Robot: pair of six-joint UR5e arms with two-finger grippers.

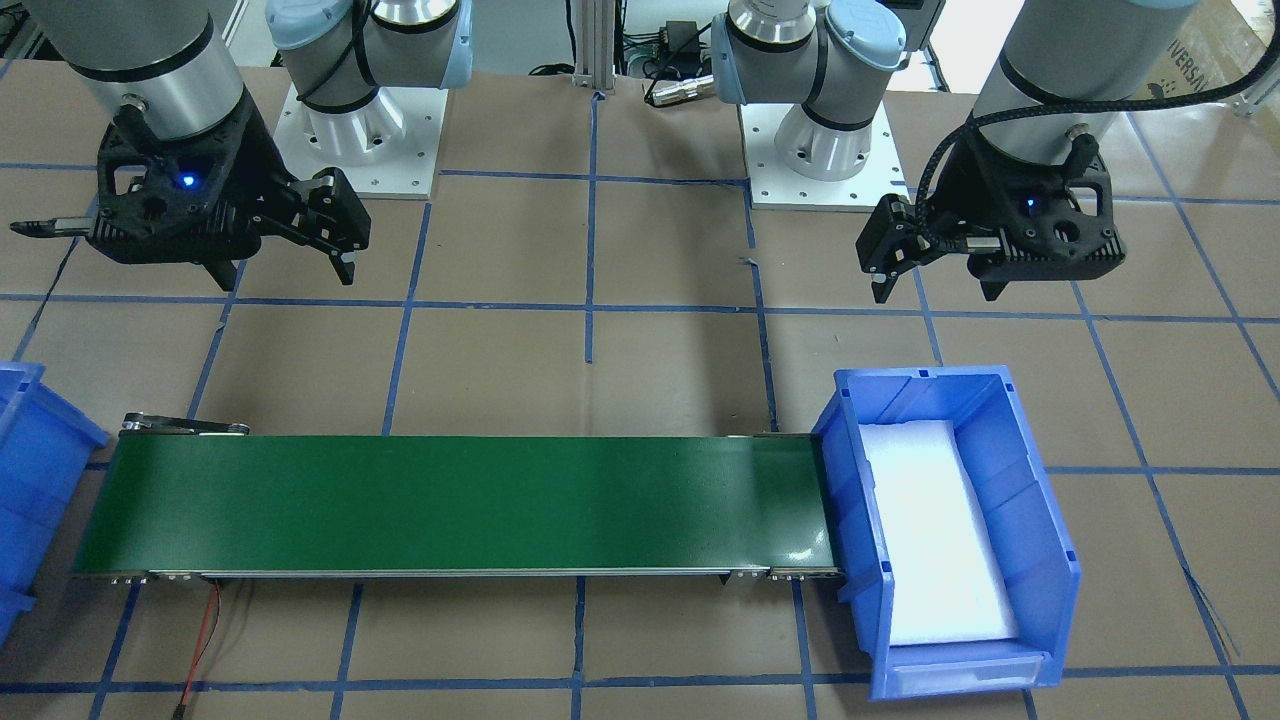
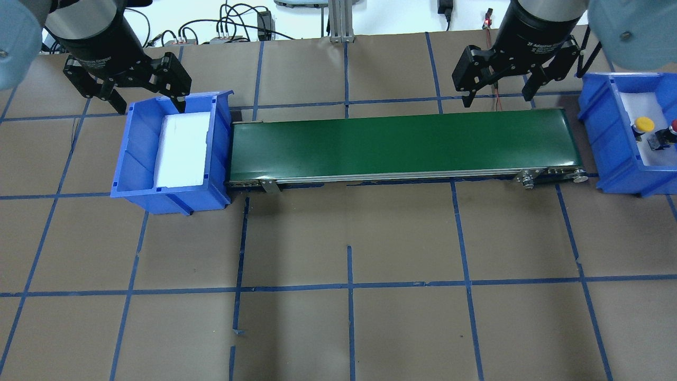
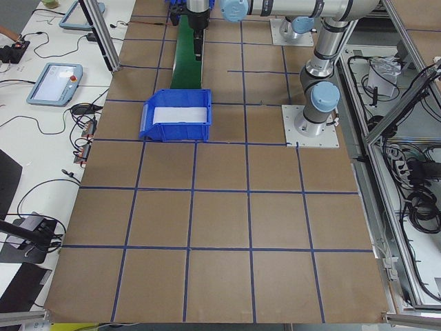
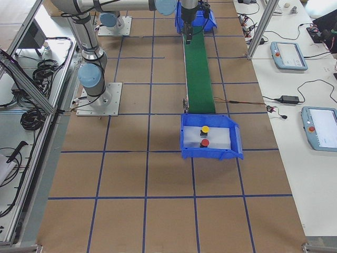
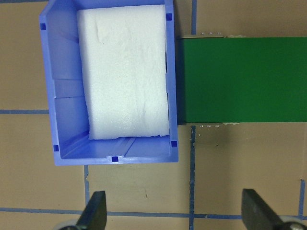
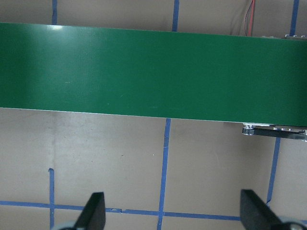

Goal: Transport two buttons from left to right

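Brown paper with a grid of blue tape covers the surface (image 2: pixel 349 227), and a green conveyor belt (image 2: pixel 402 143) lies across it between two blue bins. The yellow button (image 2: pixel 643 125) and the red button (image 2: pixel 674 127) both stand on white foam inside the bin at the right edge of the overhead frame (image 2: pixel 608 137), close beside each other. The bin at the left (image 2: pixel 132 159) holds only its foam pad, so I judge that the transport is finished.

The danger now is mostly a collision. The right claw (image 2: pixel 498 98) hangs over the far edge of the belt, near the bin with the buttons. A low sideways swing could knock the bin wall and tip the buttons over on the soft foam. The left claw (image 2: pixel 148 100) hangs at the back rim of the other bin, so a straight descent could strike that rim and push the bin.

Both arms point their wrists down. Both claws are spread wide and hold nothing: in each wrist view the two fingers (image 5: pixel 93 211) stand far apart at the lower corners of the frame.
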